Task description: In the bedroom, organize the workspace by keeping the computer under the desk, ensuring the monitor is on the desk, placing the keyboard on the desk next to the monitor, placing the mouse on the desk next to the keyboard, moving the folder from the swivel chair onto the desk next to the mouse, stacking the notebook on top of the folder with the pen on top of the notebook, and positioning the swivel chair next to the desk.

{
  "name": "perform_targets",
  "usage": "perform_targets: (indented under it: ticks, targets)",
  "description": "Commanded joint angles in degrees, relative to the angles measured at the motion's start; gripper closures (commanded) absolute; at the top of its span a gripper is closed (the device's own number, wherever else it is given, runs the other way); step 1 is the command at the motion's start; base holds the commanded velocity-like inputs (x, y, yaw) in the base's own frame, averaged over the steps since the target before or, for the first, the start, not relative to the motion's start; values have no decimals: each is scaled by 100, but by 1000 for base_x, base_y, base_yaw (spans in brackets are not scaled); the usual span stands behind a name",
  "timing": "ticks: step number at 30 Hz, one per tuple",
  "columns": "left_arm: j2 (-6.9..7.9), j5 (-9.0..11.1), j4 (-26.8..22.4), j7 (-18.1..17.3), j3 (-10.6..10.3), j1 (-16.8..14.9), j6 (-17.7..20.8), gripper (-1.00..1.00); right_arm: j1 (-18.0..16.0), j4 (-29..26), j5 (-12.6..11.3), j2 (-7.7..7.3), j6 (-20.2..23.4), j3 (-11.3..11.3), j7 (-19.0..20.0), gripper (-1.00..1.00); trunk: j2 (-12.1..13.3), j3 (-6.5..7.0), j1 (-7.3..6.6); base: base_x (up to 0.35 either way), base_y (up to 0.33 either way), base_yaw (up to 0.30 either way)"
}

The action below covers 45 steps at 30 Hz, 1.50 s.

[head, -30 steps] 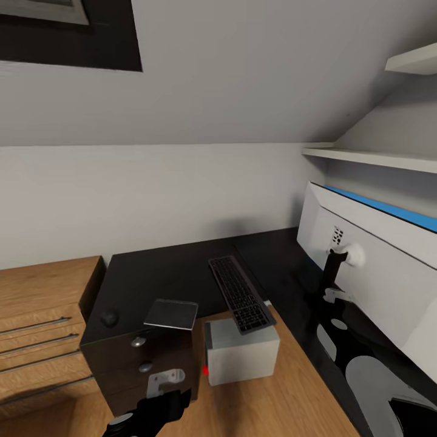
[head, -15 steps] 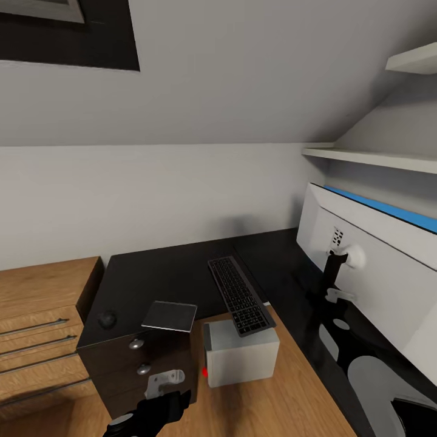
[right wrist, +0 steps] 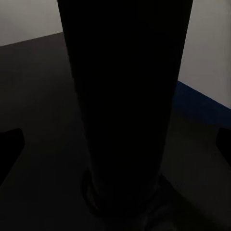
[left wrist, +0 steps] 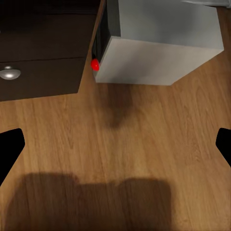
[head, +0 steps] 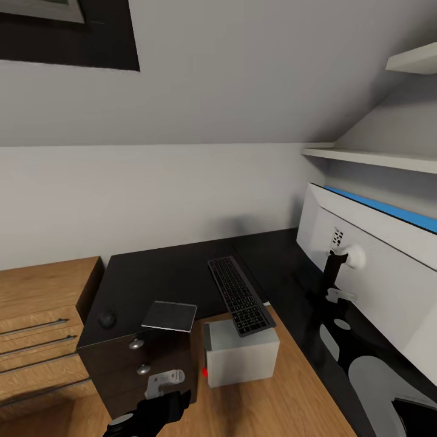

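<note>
The keyboard (head: pixel 240 295) lies on the black desk (head: pixel 164 273), its near end jutting past the edge above the grey-white computer (head: pixel 243 353) on the floor. The mouse (head: pixel 108 318) and the grey notebook (head: pixel 170 315) rest on the desk's left corner, over the drawer unit (head: pixel 136 364). At the right stands the monitor (head: pixel 370 273), its white back toward me. My left gripper (left wrist: pixel 115 147) hangs open over the floor in front of the computer (left wrist: pixel 159 43). My right gripper (right wrist: pixel 115 142) is open, a fingertip on either side of the monitor's dark stand (right wrist: pixel 125 96).
Low oak cabinets (head: pixel 42 321) stand left of the desk. White shelves (head: pixel 370 159) hang on the right wall under the sloped ceiling. A blue strip (head: pixel 388 209) shows behind the monitor's top edge. Oak floor (head: pixel 285 394) lies between the desk's two wings.
The head view shifted very slightly a second ago, then held still. No object or arm has visibly moved.
</note>
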Motion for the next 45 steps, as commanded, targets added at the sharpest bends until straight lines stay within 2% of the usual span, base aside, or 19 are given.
perform_targets:
  ticks: [1,11,31,39,45]
  targets:
    - [5,42,-8,49,-12,-7,1,-100,-5,6,-34,0,-26,-2,0,-100,-4,-6,0,19,0,0]
    - [0,41,1,48,-19,-8,1,-100,-5,6,-33,0,-26,-2,2,-100,-4,-6,0,141,0,0]
    - [-9,42,27,44,-20,-7,2,-100,-5,3,-35,-1,-22,-2,-3,-100,-4,-6,0,9,0,0]
    - [-10,42,27,44,-20,-2,2,-100,-5,6,-50,-140,-12,-7,-6,-100,-4,-6,0,0,0,0]
    - [-10,42,27,44,-20,-6,2,-100,-5,6,-53,-162,-15,-3,-6,-100,-4,-6,0,0,0,0]
